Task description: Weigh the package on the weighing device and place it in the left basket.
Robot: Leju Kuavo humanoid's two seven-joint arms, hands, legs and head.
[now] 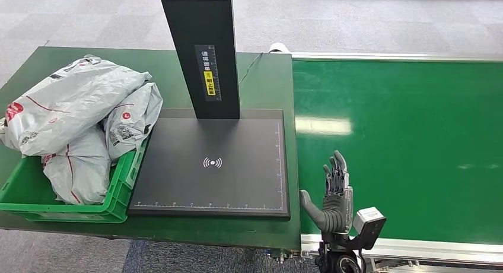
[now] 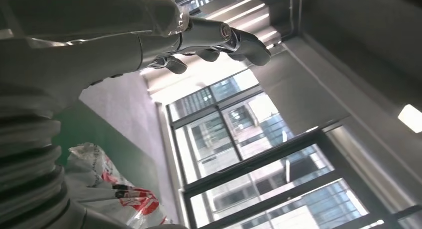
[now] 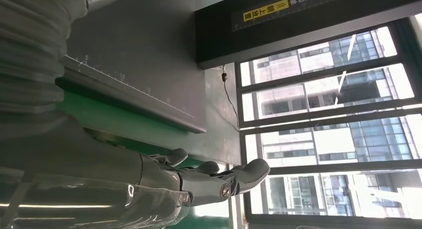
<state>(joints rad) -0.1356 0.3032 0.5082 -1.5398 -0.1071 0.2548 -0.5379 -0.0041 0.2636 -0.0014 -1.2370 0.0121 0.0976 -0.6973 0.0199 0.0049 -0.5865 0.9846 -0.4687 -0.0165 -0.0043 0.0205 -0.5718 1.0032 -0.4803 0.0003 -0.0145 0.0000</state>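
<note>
The right robot hand [image 1: 334, 193] stands upright over the near edge of the belt [image 1: 409, 148], fingers [image 1: 337, 169] straight and a little apart, thumb out to the side, holding nothing and touching nothing. In the right wrist view the same hand [image 3: 199, 181] has its fingers stretched out with nothing between them. The left robot hand [image 2: 199, 40] appears in the left wrist view, fingers extended and slightly bent, bare of any load, raised above the bags [image 2: 114, 189].

The grey bags [image 1: 77, 124] lie heaped in the green basket [image 1: 71, 208] at the left end of the desk [image 1: 261, 77], stacked above its rim. The top bag lies with its long axis running from the near left toward the far right; one below it droops over the basket edge next to the scale [image 1: 213, 166]. The scale's dark plate is bare, with ruler marks along its edges and a black post [image 1: 201, 47] rising at its far side, bearing a yellow label.

The desk is dark green; the belt, brighter green, runs just to its right. The floor is grey. The wrist views show tall windows [image 3: 328, 119] with buildings beyond.
</note>
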